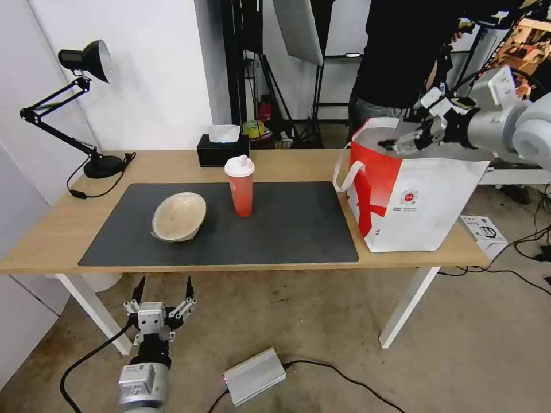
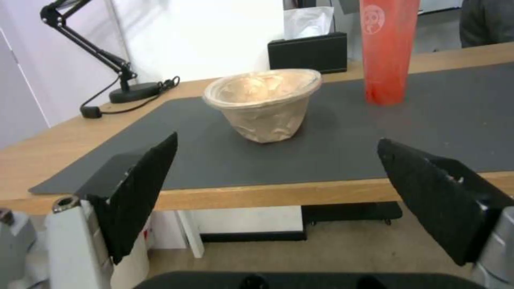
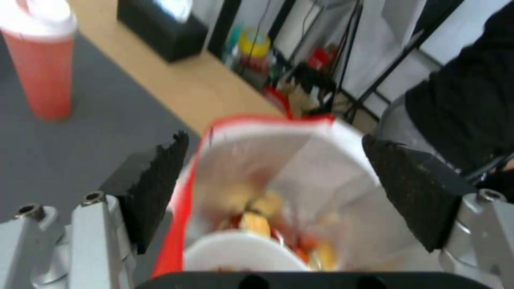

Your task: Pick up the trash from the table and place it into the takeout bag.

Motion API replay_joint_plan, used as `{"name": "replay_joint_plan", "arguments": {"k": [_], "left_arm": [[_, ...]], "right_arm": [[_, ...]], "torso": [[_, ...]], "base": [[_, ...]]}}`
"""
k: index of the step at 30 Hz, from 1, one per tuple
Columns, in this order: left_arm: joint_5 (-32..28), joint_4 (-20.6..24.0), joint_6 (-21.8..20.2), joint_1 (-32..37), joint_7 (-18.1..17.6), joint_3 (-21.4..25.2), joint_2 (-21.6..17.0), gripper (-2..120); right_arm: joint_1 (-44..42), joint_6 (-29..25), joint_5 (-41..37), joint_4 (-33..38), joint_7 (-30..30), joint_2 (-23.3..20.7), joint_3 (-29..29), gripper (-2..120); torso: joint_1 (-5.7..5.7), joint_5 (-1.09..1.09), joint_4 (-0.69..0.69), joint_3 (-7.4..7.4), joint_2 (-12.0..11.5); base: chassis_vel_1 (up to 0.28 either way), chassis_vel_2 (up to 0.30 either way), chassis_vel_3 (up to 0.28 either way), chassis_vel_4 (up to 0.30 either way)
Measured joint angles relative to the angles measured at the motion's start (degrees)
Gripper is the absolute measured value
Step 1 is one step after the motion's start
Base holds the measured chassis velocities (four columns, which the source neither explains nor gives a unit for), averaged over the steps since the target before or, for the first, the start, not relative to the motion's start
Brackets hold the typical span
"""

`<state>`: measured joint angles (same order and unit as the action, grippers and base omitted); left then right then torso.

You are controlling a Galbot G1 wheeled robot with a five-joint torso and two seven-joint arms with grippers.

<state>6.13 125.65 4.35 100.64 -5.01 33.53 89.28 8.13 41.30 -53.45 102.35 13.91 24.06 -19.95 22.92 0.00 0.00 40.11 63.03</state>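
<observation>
On the table's (image 1: 54, 232) dark mat stand the beige paper-like bowl (image 1: 179, 216) (image 2: 265, 104) and, to its right, the tall red cup (image 1: 240, 186) (image 2: 388, 52) (image 3: 43, 68) with a white lid. The takeout bag (image 1: 407, 195) (image 3: 321, 160) stands at the table's right end. My right gripper (image 1: 393, 144) (image 3: 276, 138) hangs open over the bag's mouth. Below it, inside the foil lining, lies the white bowl with red crayfish shells (image 3: 241, 253). My left gripper (image 1: 165, 282) (image 2: 277, 141) is open, low in front of the table's near edge, facing the beige bowl.
A black tissue box (image 1: 222, 150) (image 2: 308, 50) sits at the table's back edge and a black desk lamp (image 1: 86, 109) at its left end. A person in black (image 1: 402, 51) stands behind the bag. A grey power box (image 1: 254, 376) and cables lie on the floor.
</observation>
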Motion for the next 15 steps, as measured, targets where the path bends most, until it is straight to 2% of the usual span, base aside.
{"name": "replay_joint_plan", "arguments": {"k": [4,6,9,12,13,15], "left_arm": [[0.00,0.00,-0.02,-0.02,0.00,0.09,0.00,100],[0.00,0.00,-0.03,-0.02,0.00,0.22,0.00,100],[0.00,0.00,-0.04,0.02,0.00,0.26,0.02,100],[0.00,0.09,-0.06,0.12,0.00,0.44,0.05,100],[0.00,0.09,-0.06,0.12,0.00,0.44,0.05,100],[0.00,0.11,-0.06,0.13,0.00,0.51,0.09,100]], "right_arm": [[0.67,0.00,-2.47,1.13,-2.55,1.06,0.81,91],[1.10,0.00,-5.23,2.63,-6.10,2.36,1.72,98],[1.37,-0.01,-7.01,3.74,-8.82,3.27,2.27,100],[1.70,-0.05,-13.67,6.99,-16.78,5.32,3.26,100],[1.70,-0.05,-13.67,6.99,-16.78,5.32,3.26,100],[1.10,-1.49,-18.53,9.37,-21.70,6.35,3.55,100]], "torso": [[0.00,0.00,0.00,0.00,0.00],[-0.01,0.00,0.00,0.00,0.00],[0.00,-0.01,0.01,0.00,0.00],[0.00,-0.01,0.00,0.00,0.00],[0.00,-0.01,0.00,0.00,0.00],[0.00,-0.02,0.01,0.00,0.00]], "base": [[0.000,0.000,0.000,0.000],[0.000,0.000,0.000,0.000],[0.000,0.000,0.000,0.000],[0.000,0.000,0.000,0.000],[0.000,0.000,0.000,0.000],[0.000,0.000,0.000,0.000]]}}
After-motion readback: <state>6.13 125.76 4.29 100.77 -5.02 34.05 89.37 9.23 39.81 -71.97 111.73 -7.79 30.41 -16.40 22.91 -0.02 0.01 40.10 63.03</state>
